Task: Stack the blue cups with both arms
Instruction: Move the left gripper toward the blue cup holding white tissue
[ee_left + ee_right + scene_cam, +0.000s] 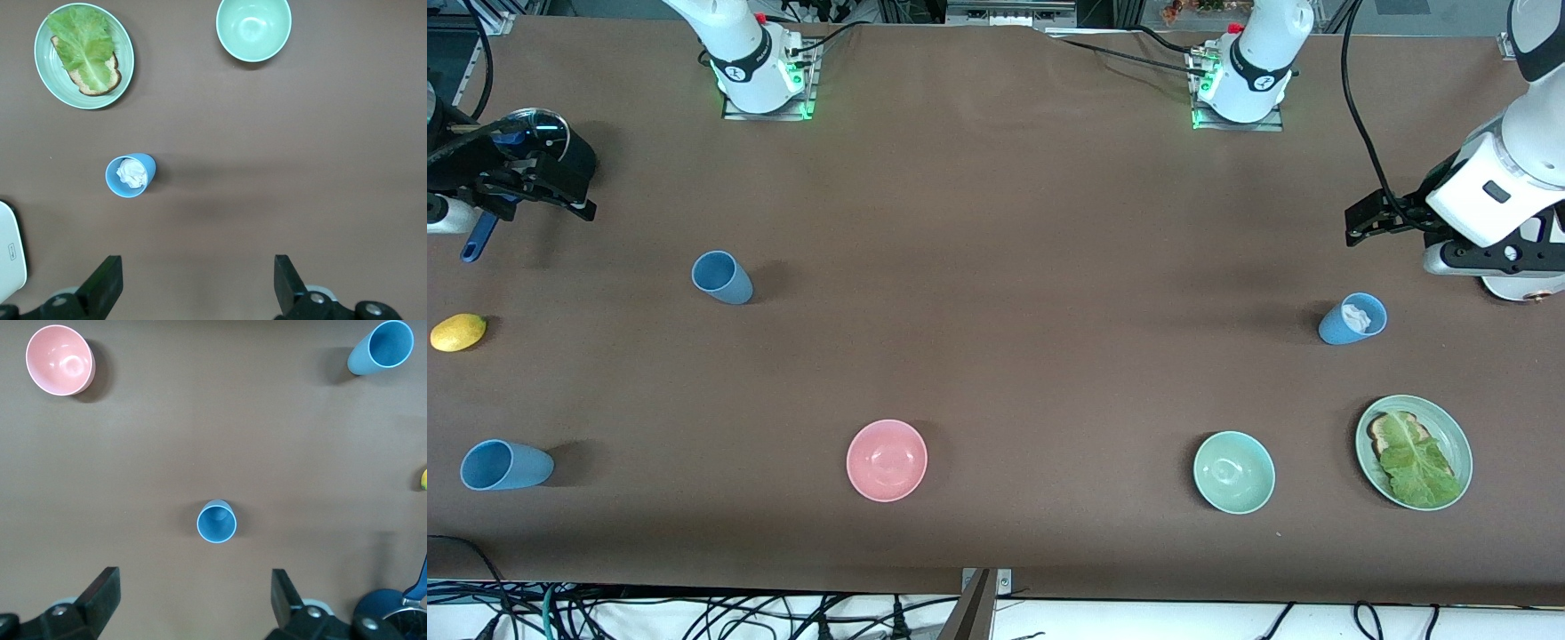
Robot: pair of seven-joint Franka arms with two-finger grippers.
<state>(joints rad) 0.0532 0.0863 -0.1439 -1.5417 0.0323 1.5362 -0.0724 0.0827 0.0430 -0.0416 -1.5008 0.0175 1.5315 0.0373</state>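
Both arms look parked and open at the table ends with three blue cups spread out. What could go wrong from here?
1. The blue cup with white wad holds something crumpled; nesting another cup into it would likely jam or sit crooked.
2. The other two cups stand far apart toward the right arm's end, so the left gripper may have to reach far.
3. The lemon and blue-handled pan lie close to the right gripper, jaws open, and could be knocked.

Bare table (996, 293) surrounds each upright blue cup (723, 277), with bowls (887, 460) and plate (1414, 452) well apart.
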